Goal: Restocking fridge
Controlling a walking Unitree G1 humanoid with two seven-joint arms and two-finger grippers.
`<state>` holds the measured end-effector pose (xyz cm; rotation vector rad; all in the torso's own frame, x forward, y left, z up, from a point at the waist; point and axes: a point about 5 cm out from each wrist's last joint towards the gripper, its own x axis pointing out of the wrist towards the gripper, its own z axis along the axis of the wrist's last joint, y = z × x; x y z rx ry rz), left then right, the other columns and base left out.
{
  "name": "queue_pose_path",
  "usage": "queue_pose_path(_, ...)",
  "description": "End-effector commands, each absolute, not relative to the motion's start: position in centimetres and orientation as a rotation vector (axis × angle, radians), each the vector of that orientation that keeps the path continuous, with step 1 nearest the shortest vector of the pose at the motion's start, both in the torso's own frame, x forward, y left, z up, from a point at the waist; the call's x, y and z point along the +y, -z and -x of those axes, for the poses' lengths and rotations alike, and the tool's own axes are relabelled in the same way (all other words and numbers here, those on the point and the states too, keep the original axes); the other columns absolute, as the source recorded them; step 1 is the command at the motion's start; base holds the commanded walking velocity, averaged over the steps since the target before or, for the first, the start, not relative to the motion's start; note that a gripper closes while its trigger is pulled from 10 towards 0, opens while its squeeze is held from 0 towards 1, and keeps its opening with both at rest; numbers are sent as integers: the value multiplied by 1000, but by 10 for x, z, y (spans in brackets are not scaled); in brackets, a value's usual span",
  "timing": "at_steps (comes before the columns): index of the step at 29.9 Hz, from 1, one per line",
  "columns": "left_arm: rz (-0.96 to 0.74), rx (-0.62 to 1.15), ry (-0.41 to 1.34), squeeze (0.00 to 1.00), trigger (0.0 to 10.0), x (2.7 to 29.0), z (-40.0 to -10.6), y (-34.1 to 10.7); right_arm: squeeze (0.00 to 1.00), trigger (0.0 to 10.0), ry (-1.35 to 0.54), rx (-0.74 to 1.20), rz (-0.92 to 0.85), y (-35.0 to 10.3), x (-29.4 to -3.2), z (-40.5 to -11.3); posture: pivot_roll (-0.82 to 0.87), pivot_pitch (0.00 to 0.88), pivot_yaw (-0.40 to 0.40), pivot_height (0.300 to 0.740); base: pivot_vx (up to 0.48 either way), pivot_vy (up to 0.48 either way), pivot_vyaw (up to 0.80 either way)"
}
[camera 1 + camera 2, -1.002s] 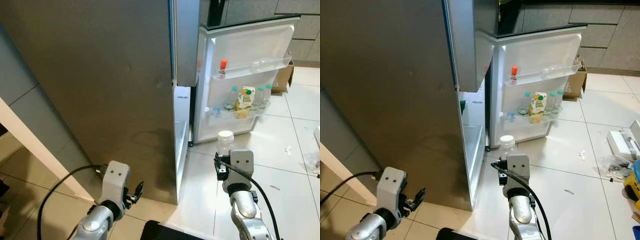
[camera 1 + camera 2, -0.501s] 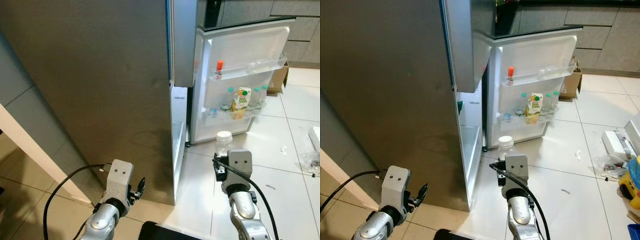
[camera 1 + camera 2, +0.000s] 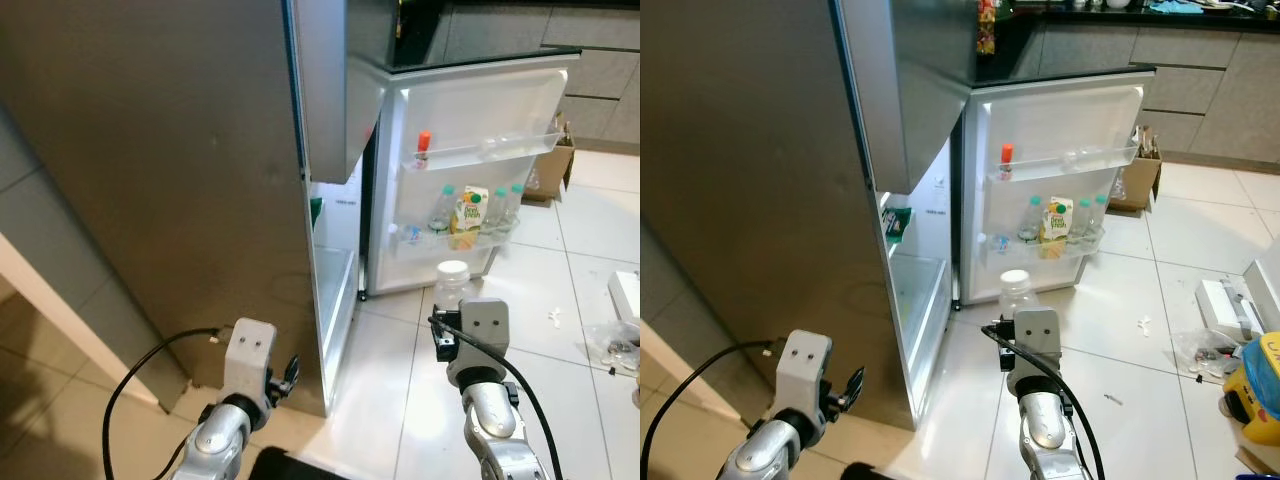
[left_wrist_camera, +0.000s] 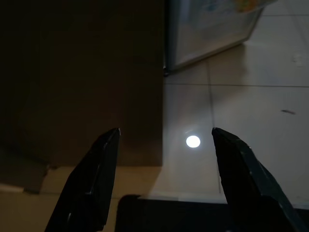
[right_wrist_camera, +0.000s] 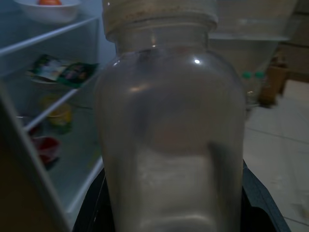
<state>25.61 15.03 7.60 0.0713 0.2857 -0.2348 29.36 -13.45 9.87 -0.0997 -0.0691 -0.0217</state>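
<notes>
I am holding a clear white-lidded jar [image 3: 1017, 296] clamped in my right tool [image 5: 169, 212], well short of the open fridge [image 3: 330, 250]. My left tool [image 4: 161, 159] is hanging empty with fingers spread wide beside the fridge's side wall. The fridge door [image 3: 1055, 180] is already carrying bottles and a juice carton [image 3: 1053, 219], so I judge stocking partly done, this jar not yet shelved.

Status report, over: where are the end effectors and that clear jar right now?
Right end effector shut on clear jar, facing the open fridge. Left end effector open, empty, low beside the fridge side panel. Door shelf holds bottles and a juice carton. Path clear.
</notes>
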Motion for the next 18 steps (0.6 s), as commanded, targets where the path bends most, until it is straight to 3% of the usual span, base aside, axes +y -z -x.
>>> queue_pose_path(1, -75, 313, 231, 0, 10000, 151, -253, -69, 0, 10000, 33, -63, 105, -98, -139, -292, -103, 127, 52, 710, 0, -307, 0)
queue_pose_path(18, -68, 319, 221, 0, 10000, 154, -254, -67, 0, 10000, 31, -57, 106, -97, -138, -292, -102, 119, 53, 710, 0, -302, 0)
